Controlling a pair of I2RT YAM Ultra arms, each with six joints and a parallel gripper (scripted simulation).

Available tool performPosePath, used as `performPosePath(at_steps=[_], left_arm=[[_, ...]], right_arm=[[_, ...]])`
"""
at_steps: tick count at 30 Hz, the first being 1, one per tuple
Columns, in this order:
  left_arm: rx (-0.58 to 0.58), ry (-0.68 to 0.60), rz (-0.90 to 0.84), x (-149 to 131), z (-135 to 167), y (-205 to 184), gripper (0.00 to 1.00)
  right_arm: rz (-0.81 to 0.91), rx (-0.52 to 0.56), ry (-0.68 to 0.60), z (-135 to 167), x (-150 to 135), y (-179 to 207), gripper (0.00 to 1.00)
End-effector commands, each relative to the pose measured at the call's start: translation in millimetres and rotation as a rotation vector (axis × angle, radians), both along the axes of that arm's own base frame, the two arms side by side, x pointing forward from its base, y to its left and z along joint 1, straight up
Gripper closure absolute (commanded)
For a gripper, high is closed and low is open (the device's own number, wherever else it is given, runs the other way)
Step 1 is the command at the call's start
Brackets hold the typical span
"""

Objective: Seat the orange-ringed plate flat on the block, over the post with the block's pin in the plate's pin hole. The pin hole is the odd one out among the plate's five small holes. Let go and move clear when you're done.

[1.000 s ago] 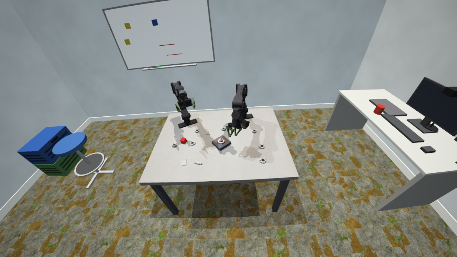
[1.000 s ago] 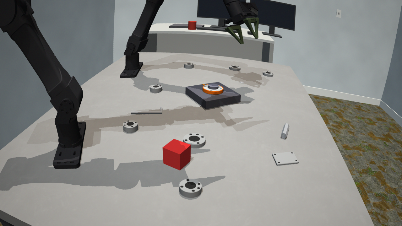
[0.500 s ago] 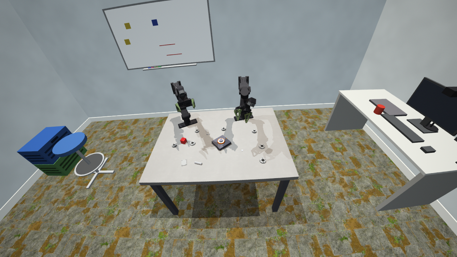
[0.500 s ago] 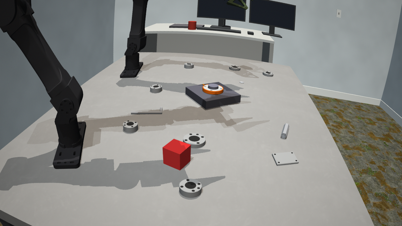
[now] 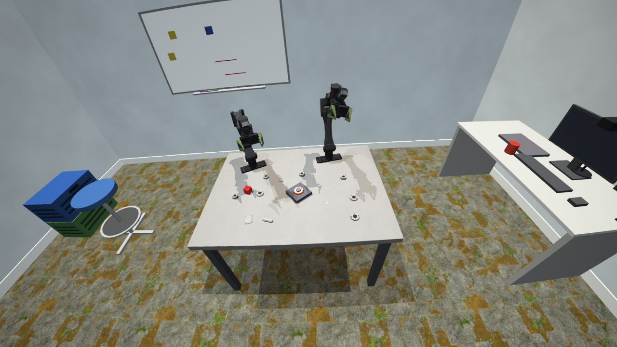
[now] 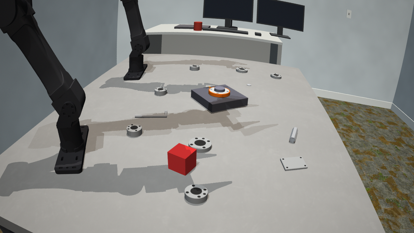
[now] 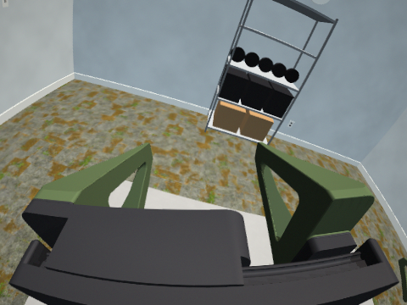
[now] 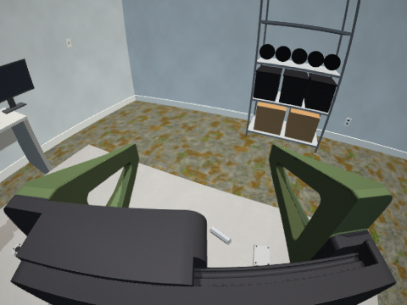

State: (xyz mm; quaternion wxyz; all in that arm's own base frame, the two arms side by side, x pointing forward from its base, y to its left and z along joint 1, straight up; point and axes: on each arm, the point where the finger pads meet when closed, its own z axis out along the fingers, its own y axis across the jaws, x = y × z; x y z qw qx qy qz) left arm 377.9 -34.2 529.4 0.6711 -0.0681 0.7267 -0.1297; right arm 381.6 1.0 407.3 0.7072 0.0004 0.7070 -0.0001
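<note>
The orange-ringed plate (image 5: 301,189) lies on the dark block (image 5: 298,195) near the table's middle. In the exterior view the plate (image 6: 219,92) sits around the grey post (image 6: 219,88) on the block (image 6: 219,98) and looks flat. Its small holes and the pin are too small to tell. My left gripper (image 5: 339,113) is raised high above its base, open and empty; its fingers point out over the floor. My right gripper (image 5: 250,140) (image 8: 203,151) is also raised, open and empty.
Several grey flanges lie about the table, such as these (image 6: 199,144) (image 6: 195,193) (image 6: 134,130). A red cube (image 6: 181,158), a small flat plate (image 6: 293,163), a hex bar (image 6: 293,135) and an Allen key (image 6: 151,115) lie near them.
</note>
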Motion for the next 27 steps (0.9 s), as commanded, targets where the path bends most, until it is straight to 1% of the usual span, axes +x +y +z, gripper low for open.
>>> performPosePath(at_steps=[1,3,4,5,7,9,10,11,12,13,15,16,18,20,21,23,24,26,27], left_arm=[[0.142,-0.244,0.060,-50,71,20,0.23],[0.142,-0.244,0.060,-50,71,20,0.23],[0.189,-0.358,0.092,-81,107,27,0.23],[0.213,-0.394,0.106,-94,116,32,0.23],[0.245,-0.478,0.135,-111,131,36,0.23],[0.269,-0.579,0.156,-111,134,35,0.23],[0.256,-0.644,0.164,-136,155,36,0.23],[0.271,-0.695,0.175,-134,154,36,0.23],[0.279,-0.720,0.179,-130,152,36,0.23],[0.295,-0.653,0.171,-101,129,38,0.23],[0.296,-0.646,0.170,-98,127,38,0.23],[0.299,-0.544,0.147,-75,94,36,0.23],[0.297,-0.542,0.141,-63,86,35,0.23],[0.297,-0.542,0.141,-63,86,35,0.23],[0.295,-0.377,0.105,-31,21,31,0.23],[0.295,-0.378,0.102,-24,13,30,0.23],[0.281,-0.267,0.098,-8,-39,32,0.23],[0.279,-0.300,0.102,-18,-27,32,0.23],[0.280,-0.159,0.084,-2,-96,31,0.23]], right_arm=[[-0.001,-0.009,0.002,1,-2,-2,0.00],[-0.001,-0.009,0.002,1,-2,-2,0.00],[0.001,-0.003,-0.006,3,-2,0,0.00],[-0.005,-0.006,0.001,1,-3,-3,0.00],[-0.009,-0.007,0.004,0,-3,-5,0.00],[-0.003,-0.007,0.004,0,-3,-2,0.00],[-0.002,-0.007,0.008,-2,-3,-1,0.00],[-0.002,-0.007,0.008,-2,-3,-1,0.00],[-0.002,-0.007,0.008,-2,-3,-1,0.00],[-0.002,-0.007,0.010,-3,-3,-1,0.00],[-0.002,-0.007,0.010,-3,-3,-1,0.00],[-0.001,-0.007,0.011,-4,-3,-1,0.00],[-0.001,-0.007,0.011,-3,-3,-1,0.00],[-0.001,-0.007,0.011,-3,-3,-1,0.00],[-0.001,-0.007,0.011,-3,-3,-1,0.00],[0.000,-0.008,0.013,-4,-3,-1,0.00],[0.001,-0.008,0.014,-5,-3,0,0.00],[0.001,-0.008,0.014,-5,-3,0,0.00],[0.002,-0.009,0.016,-6,-3,0,0.00]])
